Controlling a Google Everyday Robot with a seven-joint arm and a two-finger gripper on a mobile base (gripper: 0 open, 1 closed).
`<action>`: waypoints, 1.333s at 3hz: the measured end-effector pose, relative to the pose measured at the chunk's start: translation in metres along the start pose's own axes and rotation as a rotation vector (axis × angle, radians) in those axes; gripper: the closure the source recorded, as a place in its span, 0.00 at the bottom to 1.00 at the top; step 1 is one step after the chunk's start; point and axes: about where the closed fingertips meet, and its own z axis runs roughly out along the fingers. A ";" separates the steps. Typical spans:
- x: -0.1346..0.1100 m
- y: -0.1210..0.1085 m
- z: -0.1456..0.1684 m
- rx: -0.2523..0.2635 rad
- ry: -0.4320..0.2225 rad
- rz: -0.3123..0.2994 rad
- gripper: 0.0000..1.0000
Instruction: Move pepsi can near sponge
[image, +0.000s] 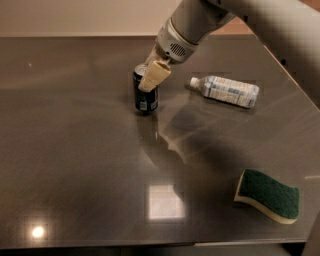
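Observation:
The pepsi can is dark blue with a silver top and stands upright on the dark table, left of centre at the back. My gripper comes down from the upper right and sits at the can's top, its cream tip lying over the can's upper front. The can's base rests on the table. The sponge, dark green over pale yellow with wavy edges, lies flat near the front right corner, far from the can.
A clear plastic water bottle with a white label lies on its side to the right of the can. My arm crosses the upper right. The table's front edge runs along the bottom.

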 end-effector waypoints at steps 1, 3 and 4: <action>0.011 0.010 -0.022 0.035 0.004 0.004 1.00; 0.049 0.061 -0.064 0.052 0.016 0.035 1.00; 0.075 0.087 -0.081 0.042 0.016 0.095 1.00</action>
